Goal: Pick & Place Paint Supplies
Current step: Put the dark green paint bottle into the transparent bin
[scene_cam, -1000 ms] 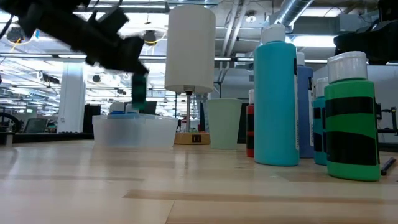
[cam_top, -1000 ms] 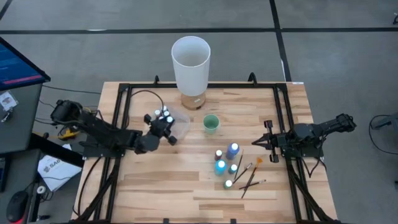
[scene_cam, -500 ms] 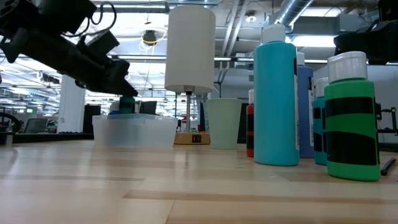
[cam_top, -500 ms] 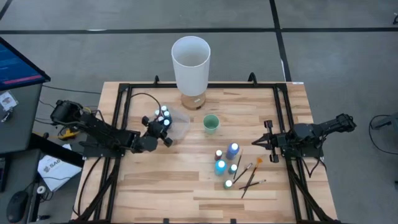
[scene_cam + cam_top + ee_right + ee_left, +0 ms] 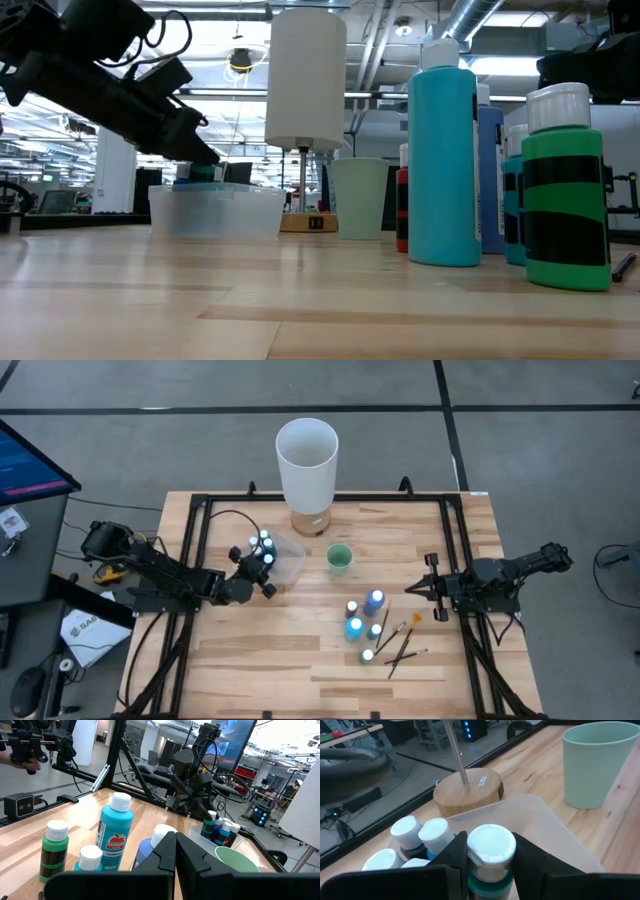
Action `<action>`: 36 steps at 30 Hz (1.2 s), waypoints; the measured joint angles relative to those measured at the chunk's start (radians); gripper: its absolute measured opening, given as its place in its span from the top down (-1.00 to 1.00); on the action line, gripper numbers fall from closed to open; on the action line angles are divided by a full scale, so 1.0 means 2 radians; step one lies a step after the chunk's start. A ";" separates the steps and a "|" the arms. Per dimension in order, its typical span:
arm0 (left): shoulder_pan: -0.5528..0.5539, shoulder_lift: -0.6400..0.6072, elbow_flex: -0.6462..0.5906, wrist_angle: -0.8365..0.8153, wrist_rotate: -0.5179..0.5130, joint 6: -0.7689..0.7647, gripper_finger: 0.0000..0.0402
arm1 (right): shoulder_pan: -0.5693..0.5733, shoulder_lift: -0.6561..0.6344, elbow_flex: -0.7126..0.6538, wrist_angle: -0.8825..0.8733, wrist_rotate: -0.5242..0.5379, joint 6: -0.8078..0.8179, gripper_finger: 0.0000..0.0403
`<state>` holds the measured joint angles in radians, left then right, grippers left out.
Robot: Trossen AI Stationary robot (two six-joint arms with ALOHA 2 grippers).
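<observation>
My left gripper (image 5: pixel 262 564) is shut on a teal, white-capped paint bottle (image 5: pixel 490 851) inside the clear plastic tub (image 5: pixel 288 558), beside several capped bottles (image 5: pixel 420 834) standing there. In the low view the gripper (image 5: pixel 203 158) reaches down over the tub's rim (image 5: pixel 215 190). More paint bottles (image 5: pixel 364 616) stand right of the table's centre, with thin dark brushes (image 5: pixel 400 645) lying by them, one of them orange-tipped (image 5: pixel 417 619). My right gripper (image 5: pixel 420 588) waits shut at the right, level above the table. My left gripper pinches the bottle's neck and shoulder (image 5: pixel 490 874), just under the white cap, between its two fingers (image 5: pixel 535 862). The fingers come from the table's left, slanting slightly down. The bottle stands about upright inside the tub; its base is hidden by the fingers and the tub wall.
A tall white cylinder (image 5: pixel 307 458) on a wooden base stands at the far middle, and a small green cup (image 5: pixel 340 559) sits just right of the tub. Black frame rails (image 5: pixel 196 560) run along both table sides. Bare wood lies toward the near edge.
My left gripper has sunk with the teal bottle from above the tub down into it, drawing slightly toward the table's left and tipping a little. The bottle has gone from hanging clear above the rim to sitting low among the other bottles.
</observation>
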<state>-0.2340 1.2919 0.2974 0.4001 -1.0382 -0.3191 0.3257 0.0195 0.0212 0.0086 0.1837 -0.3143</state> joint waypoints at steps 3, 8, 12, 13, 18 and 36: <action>0.000 0.000 0.000 -0.001 0.000 0.000 0.56 | 0.000 0.000 0.000 0.000 0.000 0.000 1.00; 0.000 0.000 0.000 -0.006 0.000 0.000 0.56 | 0.000 0.000 0.000 0.000 0.000 0.000 1.00; 0.000 0.000 -0.006 -0.004 0.000 -0.008 0.56 | 0.000 0.000 0.000 0.000 0.000 0.000 1.00; 0.000 0.000 -0.011 -0.005 0.000 -0.014 0.56 | 0.000 0.000 0.000 0.000 0.000 0.000 1.00; 0.000 0.000 -0.031 -0.003 0.000 -0.040 0.56 | 0.000 0.000 0.000 0.000 0.000 0.000 1.00; 0.000 0.000 -0.033 0.003 -0.004 -0.039 0.26 | 0.000 0.000 0.000 0.000 0.000 0.000 1.00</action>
<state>-0.2340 1.2919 0.2317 0.4057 -1.0469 -0.3981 0.3257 0.0195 0.0208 0.0083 0.1837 -0.3143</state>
